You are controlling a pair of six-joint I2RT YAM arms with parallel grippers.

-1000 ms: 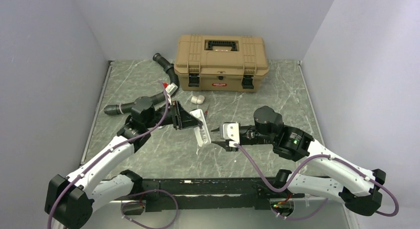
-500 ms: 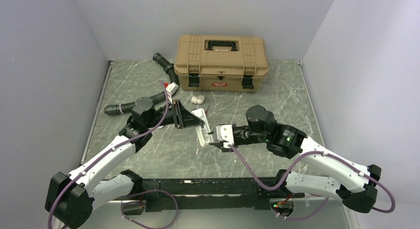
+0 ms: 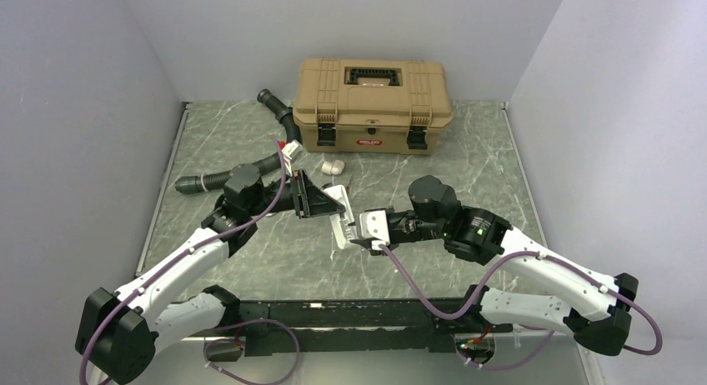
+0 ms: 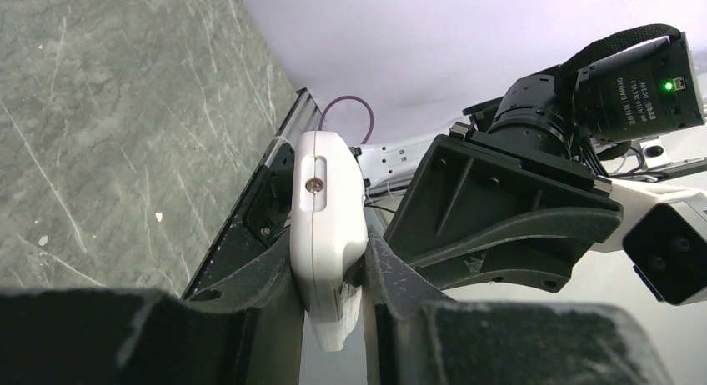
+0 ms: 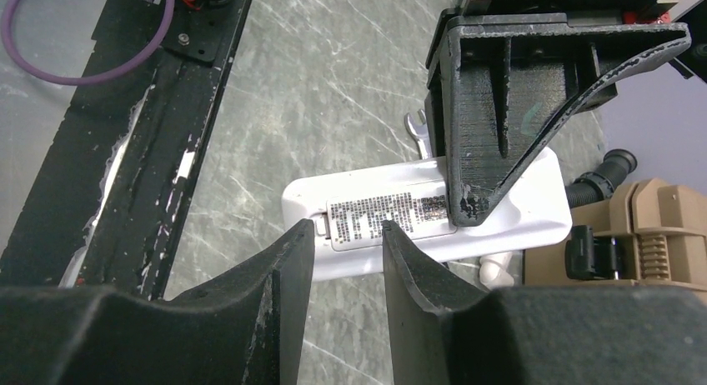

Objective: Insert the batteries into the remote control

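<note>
Right gripper (image 3: 360,234) has moved left since a second ago and now sits just at the lower end of the remote control (image 3: 338,218). Its jaws are partly spread with nothing between them (the handset's label side faces that wrist camera). Left gripper (image 3: 327,203) is unchanged, fingers pinching the remote by its broad faces and holding it tilted over the table (image 3: 467,152), near the middle, well in front of the tan toolbox (image 3: 373,110).

The toolbox (image 3: 373,104) stands at the table's (image 3: 492,168) far edge, the hose (image 3: 250,164) left of it, a stubby cylinder (image 3: 333,166) before it, the remote control (image 3: 339,227) over the middle.
</note>
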